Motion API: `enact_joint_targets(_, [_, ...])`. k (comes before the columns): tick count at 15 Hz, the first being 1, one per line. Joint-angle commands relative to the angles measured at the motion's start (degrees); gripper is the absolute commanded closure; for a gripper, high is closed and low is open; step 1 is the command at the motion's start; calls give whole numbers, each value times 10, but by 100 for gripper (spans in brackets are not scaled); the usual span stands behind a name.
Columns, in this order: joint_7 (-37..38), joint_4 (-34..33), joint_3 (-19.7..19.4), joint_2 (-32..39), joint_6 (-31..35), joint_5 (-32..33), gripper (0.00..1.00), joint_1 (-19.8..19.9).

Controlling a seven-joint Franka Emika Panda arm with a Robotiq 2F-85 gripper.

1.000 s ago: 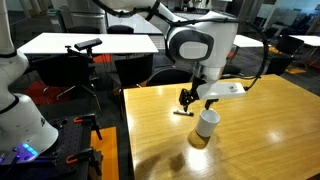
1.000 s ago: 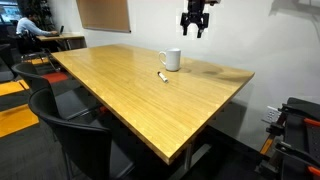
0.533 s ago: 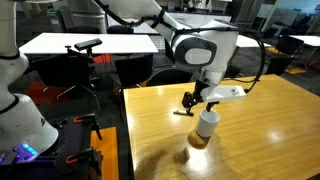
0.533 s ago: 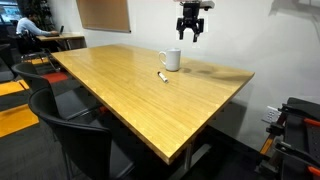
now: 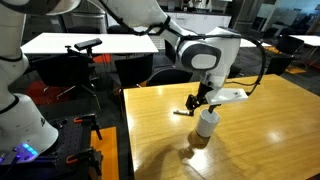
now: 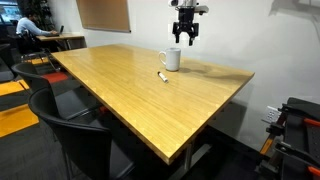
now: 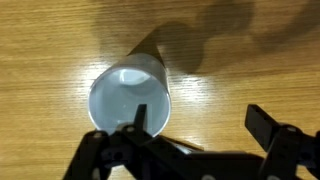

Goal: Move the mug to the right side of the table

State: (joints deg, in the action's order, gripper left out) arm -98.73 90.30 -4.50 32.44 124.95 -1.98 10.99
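Observation:
The white mug (image 5: 206,122) stands upright on the honey-yellow table (image 5: 270,110), and both exterior views show it (image 6: 172,59). From above, in the wrist view, its open mouth (image 7: 130,95) looks empty. My gripper (image 6: 186,38) hangs open above the mug, offset slightly to one side. In the wrist view one finger overlaps the mug's rim, the other stands over bare wood, and nothing is held between them (image 7: 198,125). A white marker pen with a dark cap (image 6: 162,76) lies on the table next to the mug.
Black chairs (image 6: 70,130) stand along the table's near edge. White-topped tables (image 5: 90,42) and a camera stand (image 5: 85,46) are behind. A white robot base (image 5: 20,110) stands beside the table. The table edge (image 6: 215,110) drops off some way from the mug.
My gripper has shifted sideways toward the mug and come down a little. The mug and the pen have not moved.

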Motion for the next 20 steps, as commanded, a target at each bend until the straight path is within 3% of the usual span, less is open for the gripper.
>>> enact_joint_targets(1, [5,-49,13,28,-35,17,0,12])
enact_joint_targets(20, [6,-105,22,88,-78,35,0,13])
